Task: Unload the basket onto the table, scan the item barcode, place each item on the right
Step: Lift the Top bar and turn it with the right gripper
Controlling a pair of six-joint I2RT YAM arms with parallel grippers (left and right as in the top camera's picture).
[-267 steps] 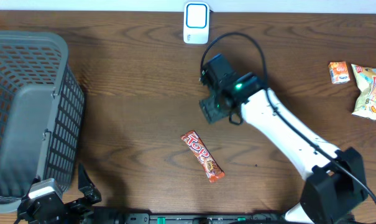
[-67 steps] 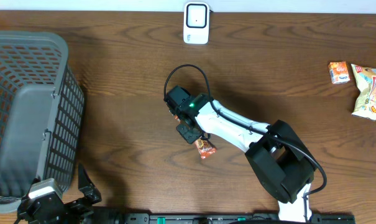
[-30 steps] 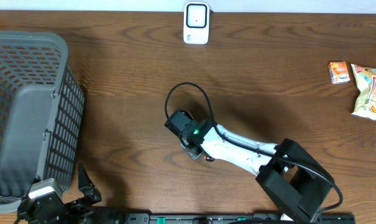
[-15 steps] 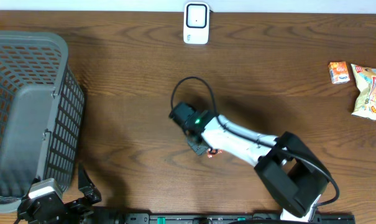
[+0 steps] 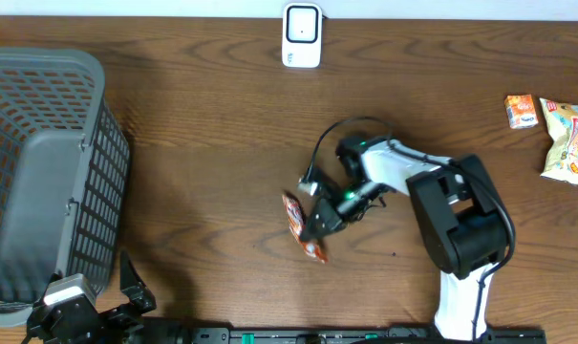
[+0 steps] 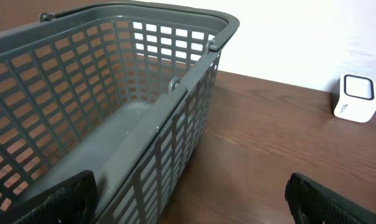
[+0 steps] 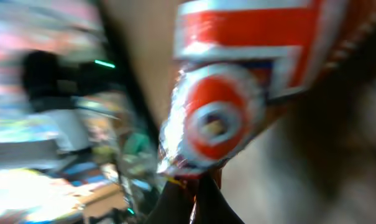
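1. Snack bar (image 5: 303, 226): the red-and-orange wrapper is being gripped by the right gripper (image 5: 323, 220), whose jaws are being pressed shut on it. The bar is being held well apart from the scanner (image 5: 302, 35), almost straight in front of it, toward the robot's side of the table (image 5: 203, 124).
2. Right wrist view: the snack bar (image 7: 237, 93) is being rendered as a close, blurred mass of red, white and blue. The dark fingers (image 7: 172, 208) are being shown meeting beneath it at the lower edge. Whether a barcode is being presented cannot be told.
3. Left gripper (image 5: 78, 311): it is being shown far to the left of the scanner, at the robot's edge of the table. In the left wrist view the left gripper (image 6: 191, 199) is being seen with its fingers (image 6: 57, 199) spread wide.
4. Basket (image 5: 40, 172): the grey mesh container is being shown well to the left of the scanner. In the left wrist view the basket (image 6: 144, 93) is being seen close by, with the white scanner (image 6: 357, 98) beyond it to the right.
5. Snack packets: a small orange packet (image 5: 521, 111) and a larger pale packet (image 5: 569, 140) are being shown just beside each other, far to the right of the scanner.
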